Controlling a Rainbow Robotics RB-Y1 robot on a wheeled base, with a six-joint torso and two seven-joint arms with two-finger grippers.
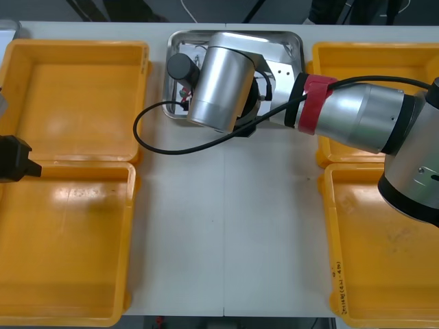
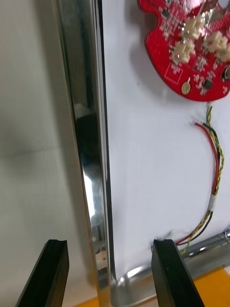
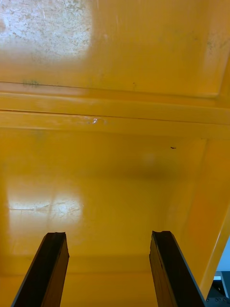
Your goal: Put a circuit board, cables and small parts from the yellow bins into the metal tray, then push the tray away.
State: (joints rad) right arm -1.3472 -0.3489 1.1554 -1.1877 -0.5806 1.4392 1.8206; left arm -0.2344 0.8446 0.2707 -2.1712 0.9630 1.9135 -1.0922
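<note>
The metal tray [image 1: 296, 41] sits at the table's far middle, white inside. My right arm reaches across its near edge from the right. My right gripper [image 2: 109, 249] is open, one finger [image 2: 50, 268] outside the tray's shiny rim [image 2: 91, 158] and the other finger [image 2: 170, 268] inside, over the white floor. Beyond the inner finger lie a round red circuit board [image 2: 191, 53] and a red and yellow cable [image 2: 216, 172]. My left gripper [image 3: 108, 240] hangs open over the left yellow bins, at the table's left edge [image 1: 17, 161], with nothing between its fingers.
Two yellow bins stand at the left [image 1: 75, 103] [image 1: 65, 247] and two at the right [image 1: 374, 58] [image 1: 370, 267], their floors bare where they show. The arm's own black cable [image 1: 164, 147] loops over the white table in front of the tray.
</note>
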